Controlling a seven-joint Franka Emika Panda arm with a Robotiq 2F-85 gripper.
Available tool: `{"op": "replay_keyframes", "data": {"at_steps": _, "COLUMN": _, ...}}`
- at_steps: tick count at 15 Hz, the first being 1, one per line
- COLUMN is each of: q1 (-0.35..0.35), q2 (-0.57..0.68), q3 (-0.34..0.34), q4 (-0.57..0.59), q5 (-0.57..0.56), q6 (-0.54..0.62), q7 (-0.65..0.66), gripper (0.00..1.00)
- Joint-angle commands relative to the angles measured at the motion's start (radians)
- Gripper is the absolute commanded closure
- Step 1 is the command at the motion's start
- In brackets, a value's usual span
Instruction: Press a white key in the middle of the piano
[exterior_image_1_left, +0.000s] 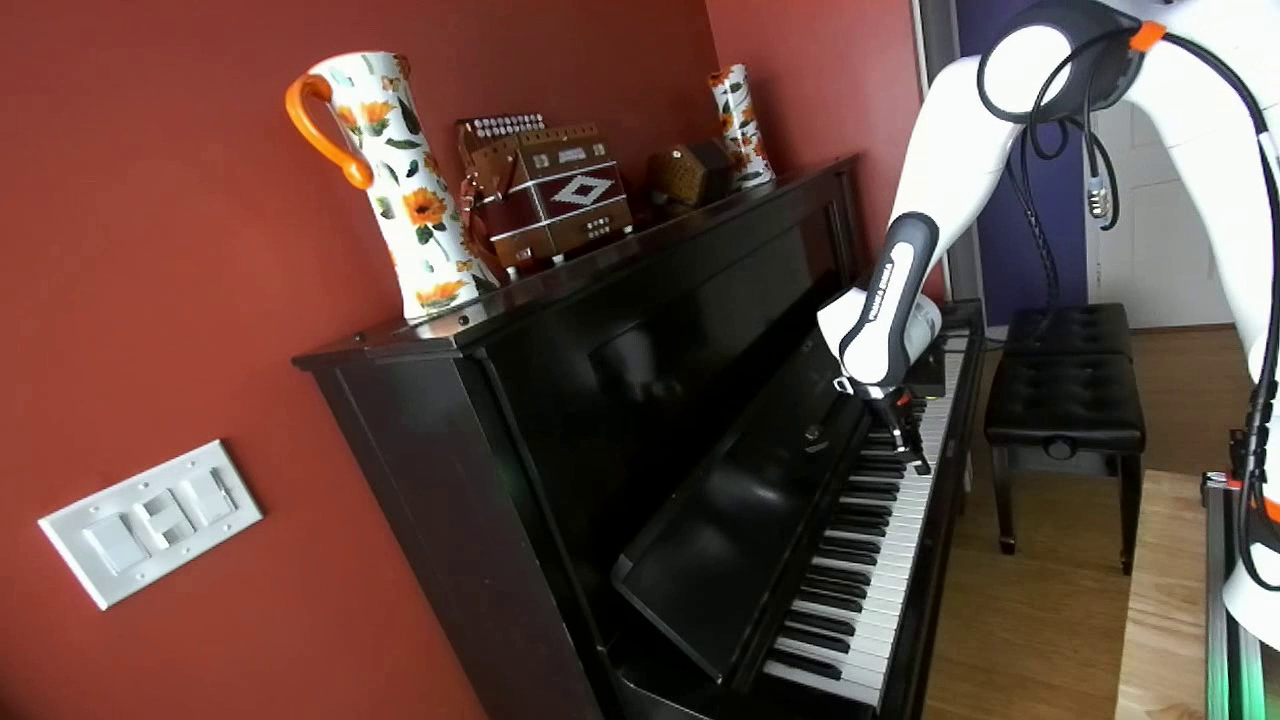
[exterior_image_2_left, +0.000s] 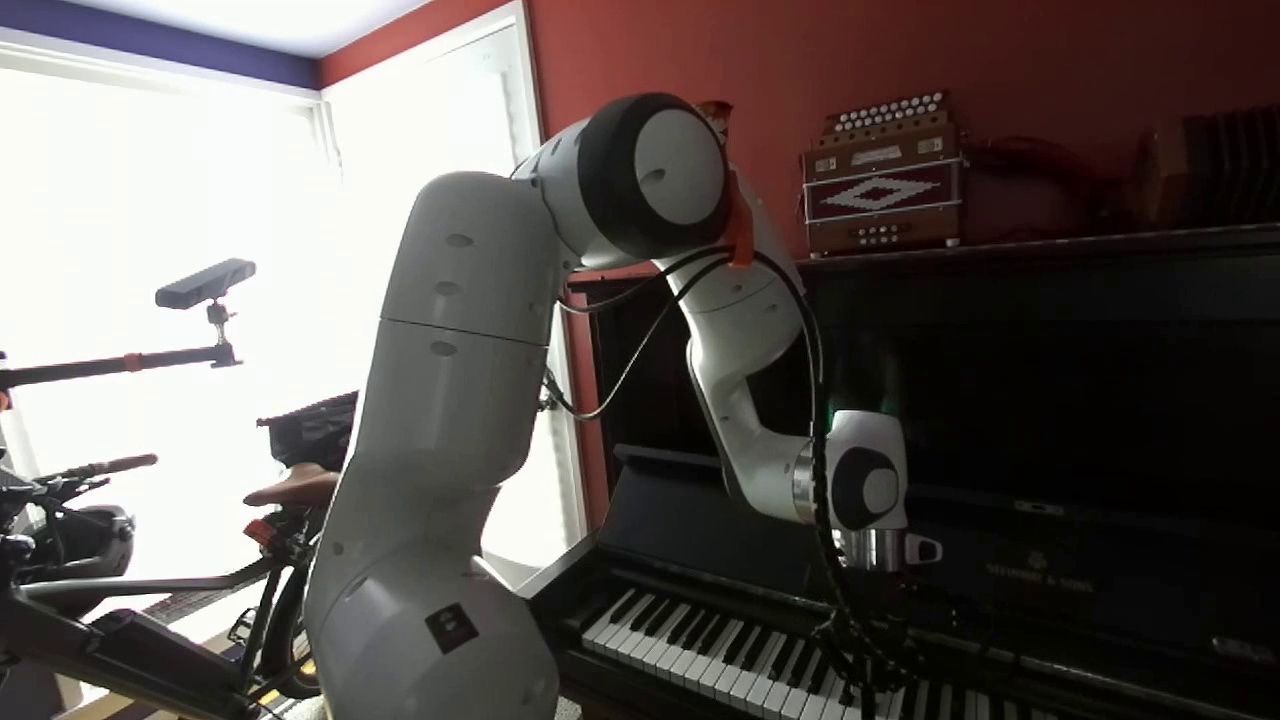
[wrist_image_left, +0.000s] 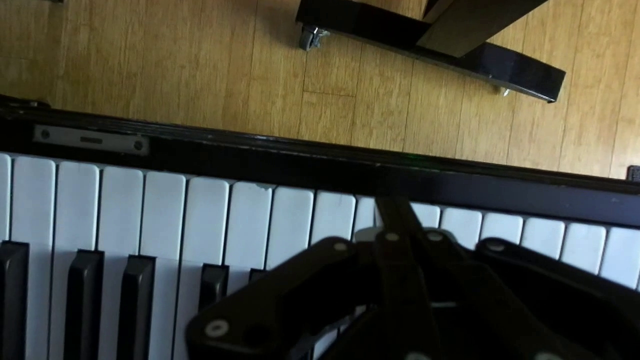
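The glossy black upright piano (exterior_image_1_left: 560, 430) stands against the red wall. It also shows in an exterior view (exterior_image_2_left: 1000, 400) and its black front rail in the wrist view (wrist_image_left: 280, 157). Its row of white keys (exterior_image_1_left: 903, 530) is uncovered; the white keys (wrist_image_left: 290, 220) run across the wrist view. My gripper (exterior_image_1_left: 922, 468) points down over the middle part of the keyboard. In the wrist view my gripper (wrist_image_left: 392, 200) has its fingertips together, holding nothing, over the front ends of the white keys near the rail. I cannot tell whether the tips touch a key.
A flowered pitcher (exterior_image_1_left: 405, 180), an accordion (exterior_image_1_left: 560, 195) and a flowered vase (exterior_image_1_left: 742, 125) stand on the piano top. The raised lid (exterior_image_1_left: 720, 520) slopes behind the keys. A black padded bench (exterior_image_1_left: 1065, 400) and a wooden table (exterior_image_1_left: 1165, 590) stand in front.
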Motion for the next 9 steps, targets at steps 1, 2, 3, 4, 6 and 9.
{"op": "replay_keyframes", "data": {"at_steps": 1, "q1": -0.022, "q2": 0.046, "q3": 0.006, "q4": 0.017, "q5": 0.004, "q6": 0.046, "q7": -0.024, "gripper": 1.0}}
{"op": "replay_keyframes", "data": {"at_steps": 2, "q1": -0.026, "q2": 0.053, "q3": 0.006, "q4": 0.019, "q5": 0.005, "q6": 0.061, "q7": -0.024, "gripper": 1.0}}
{"op": "replay_keyframes", "data": {"at_steps": 3, "q1": -0.027, "q2": 0.058, "q3": 0.006, "q4": 0.019, "q5": 0.004, "q6": 0.072, "q7": -0.023, "gripper": 1.0}}
{"op": "replay_keyframes", "data": {"at_steps": 4, "q1": -0.029, "q2": 0.062, "q3": 0.006, "q4": 0.019, "q5": 0.003, "q6": 0.085, "q7": -0.023, "gripper": 1.0}}
{"op": "replay_keyframes", "data": {"at_steps": 6, "q1": -0.032, "q2": 0.069, "q3": 0.006, "q4": 0.021, "q5": 0.002, "q6": 0.106, "q7": -0.023, "gripper": 1.0}}
{"op": "replay_keyframes", "data": {"at_steps": 9, "q1": -0.035, "q2": 0.078, "q3": 0.005, "q4": 0.024, "q5": -0.002, "q6": 0.127, "q7": -0.021, "gripper": 1.0}}
